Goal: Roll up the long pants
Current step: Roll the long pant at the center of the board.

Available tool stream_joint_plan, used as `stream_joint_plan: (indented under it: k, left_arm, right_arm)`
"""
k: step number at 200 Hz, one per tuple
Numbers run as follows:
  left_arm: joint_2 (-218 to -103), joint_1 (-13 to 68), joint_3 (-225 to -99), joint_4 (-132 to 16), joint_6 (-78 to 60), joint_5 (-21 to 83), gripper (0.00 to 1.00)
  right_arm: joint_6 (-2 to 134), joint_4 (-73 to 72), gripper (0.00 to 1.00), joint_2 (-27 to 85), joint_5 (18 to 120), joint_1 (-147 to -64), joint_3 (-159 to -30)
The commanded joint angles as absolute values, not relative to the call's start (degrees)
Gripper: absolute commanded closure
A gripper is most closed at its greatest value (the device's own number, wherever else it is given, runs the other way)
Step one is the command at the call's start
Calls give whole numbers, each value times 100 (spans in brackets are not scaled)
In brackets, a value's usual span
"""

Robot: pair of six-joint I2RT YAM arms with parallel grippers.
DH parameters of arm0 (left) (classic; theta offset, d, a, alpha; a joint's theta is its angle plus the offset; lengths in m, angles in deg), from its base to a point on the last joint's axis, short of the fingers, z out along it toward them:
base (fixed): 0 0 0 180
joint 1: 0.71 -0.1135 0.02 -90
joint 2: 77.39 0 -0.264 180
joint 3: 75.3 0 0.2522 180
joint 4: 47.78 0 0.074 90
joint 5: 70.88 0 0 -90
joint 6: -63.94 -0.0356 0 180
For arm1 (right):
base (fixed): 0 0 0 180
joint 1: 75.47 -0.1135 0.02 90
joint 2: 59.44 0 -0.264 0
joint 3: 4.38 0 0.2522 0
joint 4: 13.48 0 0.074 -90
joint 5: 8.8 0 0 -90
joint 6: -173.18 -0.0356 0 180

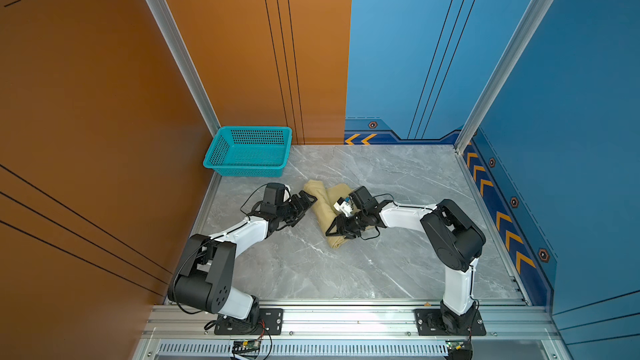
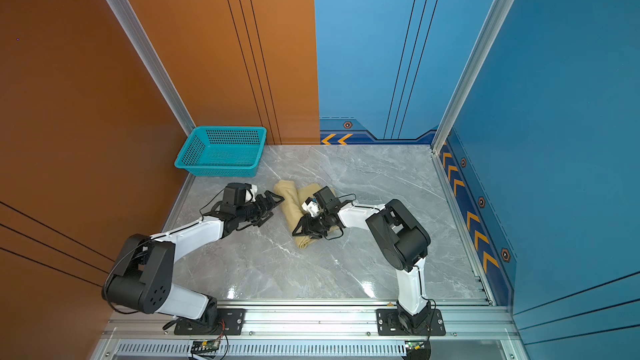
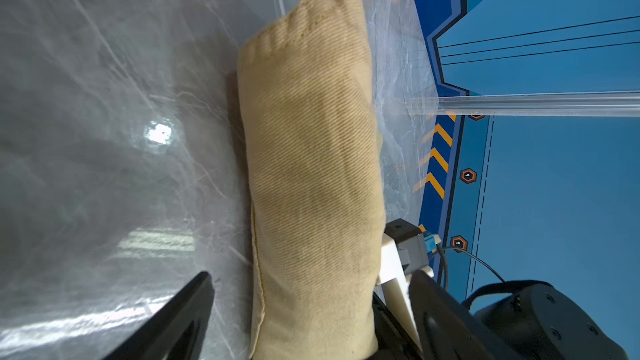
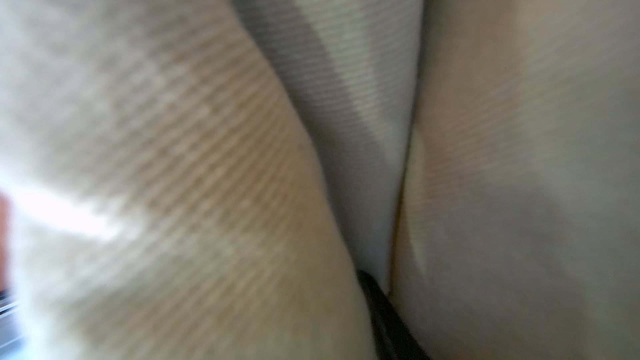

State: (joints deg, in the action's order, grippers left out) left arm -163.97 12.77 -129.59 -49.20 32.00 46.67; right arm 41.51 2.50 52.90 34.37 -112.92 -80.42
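The long pants (image 1: 320, 199) (image 2: 290, 204) lie as a khaki-tan rolled bundle on the grey marble table (image 1: 381, 258). My left gripper (image 1: 309, 206) (image 2: 277, 206) is at the roll's left side, open. In the left wrist view the roll (image 3: 311, 150) runs between the two black fingers (image 3: 187, 309), with a strip of bare table between cloth and that finger. My right gripper (image 1: 334, 228) (image 2: 300, 228) rests on the near half of the bundle from the right. Blurred cloth folds (image 4: 173, 133) fill the right wrist view, with one dark finger (image 4: 381, 309) showing between them. Its grip is hidden.
A teal mesh basket (image 1: 249, 150) (image 2: 221, 150) stands at the table's far left corner, behind the left arm. Orange and blue walls close the table in on three sides. Both arm bases are bolted to the aluminium rail (image 1: 346, 320) at the front edge.
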Motion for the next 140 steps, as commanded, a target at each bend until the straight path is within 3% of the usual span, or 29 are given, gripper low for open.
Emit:
stream_joint_plan:
  k: [1, 11, 27, 57, 140]
  left_arm:
    - [-16842, 1267, -13074, -4189, 3090, 5295, 8]
    - [-17047, 1250, -13058, -3903, 3171, 5506, 0]
    - [-17222, 1184, -12981, -3678, 3160, 5616, 1]
    - [-17571, 1116, -12987, -3418, 3090, 5956, 1]
    - [-18099, 1170, -13107, -2416, 3321, 6324, 1]
  right_arm:
    - [3473, -71, 55, 5644, 3547, -11323, -7371]
    - [3156, -541, 53, 5607, 3522, -11278, -7071]
    - [2696, -1314, 51, 5601, 3386, -11182, -6674]
    - [2504, -1443, 50, 5615, 3359, -11126, -6365]
    - [268, -4477, 44, 6118, 3461, -11025, -5139]
